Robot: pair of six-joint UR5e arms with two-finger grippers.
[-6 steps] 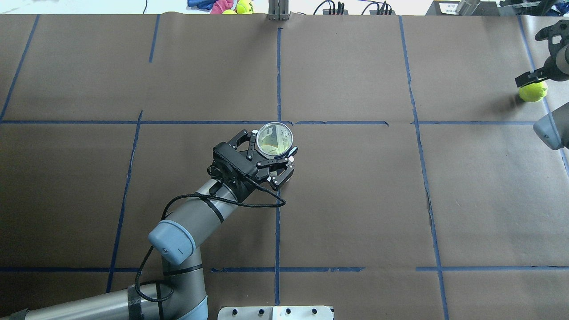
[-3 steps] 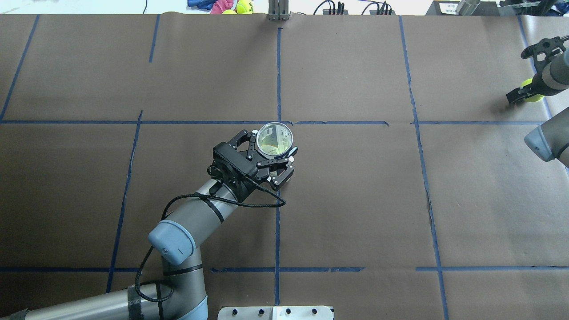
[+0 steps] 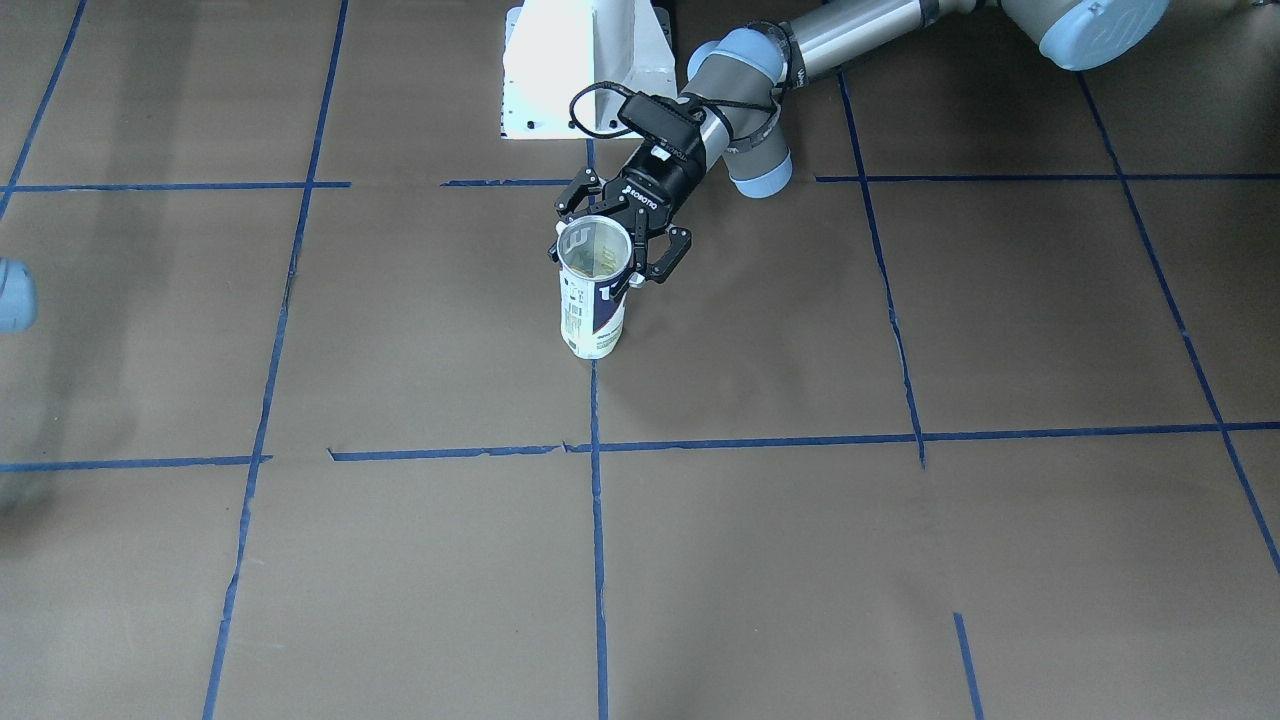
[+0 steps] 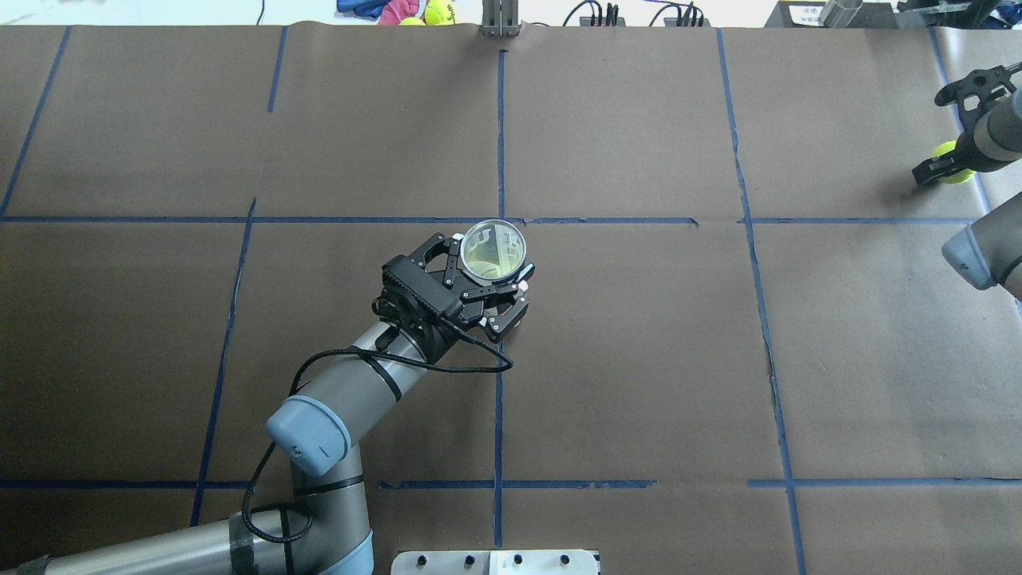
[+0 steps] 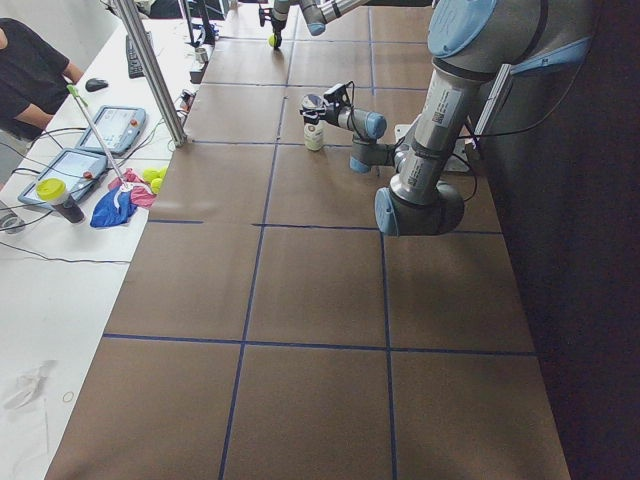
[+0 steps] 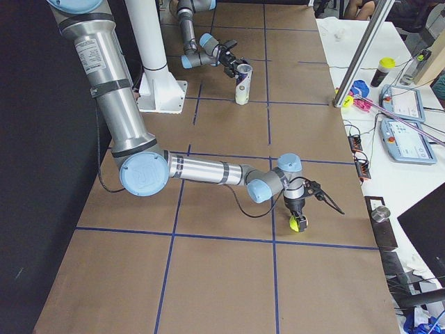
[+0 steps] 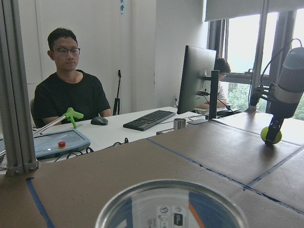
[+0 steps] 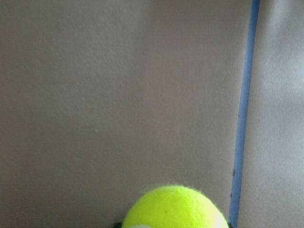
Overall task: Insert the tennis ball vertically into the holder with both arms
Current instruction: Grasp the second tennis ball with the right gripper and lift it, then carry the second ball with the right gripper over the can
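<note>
Tennis ball (image 4: pixel 950 162) in right fingers (image 4: pixel 932 170) | holder (image 4: pixel 495 250) in left fingers (image 4: pixel 477 281) | brown blue-taped table (image 4: pixel 639 359)

Upright clear can (image 3: pixel 594 300) at upper centre of the table (image 3: pixel 800 540), left gripper (image 3: pixel 618 232) clasping its open rim from the side, white pedestal (image 3: pixel 583 68) at top edge

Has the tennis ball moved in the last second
Yes. In the overhead view the tennis ball has shifted slightly left, relative to the blue tape line, with the right gripper around it.
</note>
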